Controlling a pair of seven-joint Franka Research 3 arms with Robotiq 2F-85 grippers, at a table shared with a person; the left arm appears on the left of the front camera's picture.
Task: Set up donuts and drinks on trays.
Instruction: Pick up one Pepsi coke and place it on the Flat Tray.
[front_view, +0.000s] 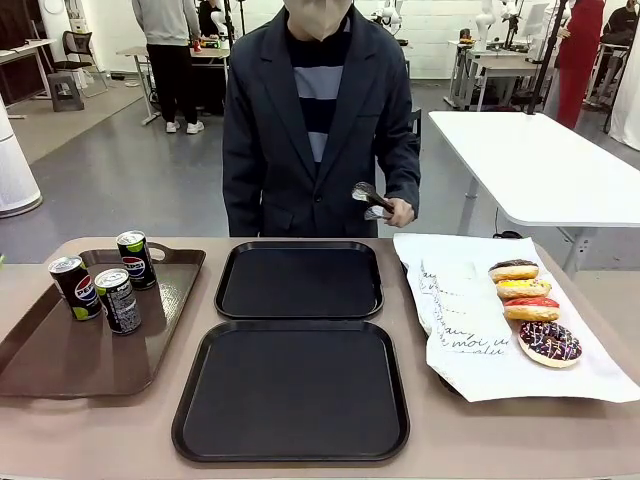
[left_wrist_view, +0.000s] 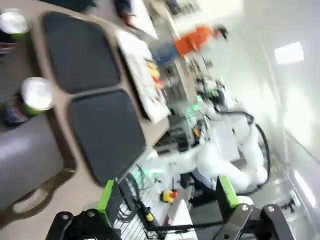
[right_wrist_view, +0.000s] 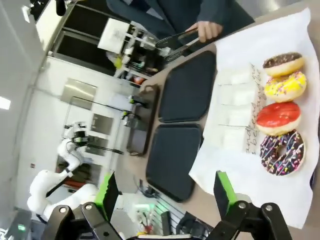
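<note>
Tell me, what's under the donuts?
The four donuts lie on a big white paper with black writing. Under the paper something dark peeks out at the near edge, but the paper covers most of it, so I cannot tell what it is.

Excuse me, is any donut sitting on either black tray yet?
No, the far tray and near tray are bare; the four donuts lie on the white paper.

A glossy grey floor (front_view: 120, 180) stretches behind the tan tabletop (front_view: 90, 435). A white rectangular table (front_view: 540, 160) stands at the right and a black office chair (front_view: 75, 45) far left, before white walls (front_view: 435, 45).
</note>
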